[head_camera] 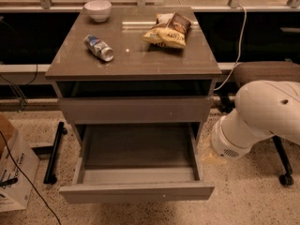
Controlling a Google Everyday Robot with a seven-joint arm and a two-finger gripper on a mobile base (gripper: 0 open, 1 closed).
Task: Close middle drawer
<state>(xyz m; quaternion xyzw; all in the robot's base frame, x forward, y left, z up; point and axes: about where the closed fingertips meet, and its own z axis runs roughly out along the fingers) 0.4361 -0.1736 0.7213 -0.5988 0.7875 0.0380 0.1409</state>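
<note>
The middle drawer [136, 191] of the grey-brown cabinet stands pulled far out toward me. Its plain flat front panel is at the bottom of the view, and its empty grey floor [138, 149] and sides show. Above it a closed drawer front [136, 109] sits under a dark open gap below the cabinet top. My gripper is in view. Its bulky white housing shows, low at the right of the cabinet, its rounded end [227, 144] close to the open drawer's right side.
On the cabinet top [140, 60] lie a white bowl [98, 9], a tipped can [99, 47] and a chip bag [169, 29]. A cardboard box [11, 168] and black cables stand at the left. An office chair base [281, 168] stands at the right, behind the arm.
</note>
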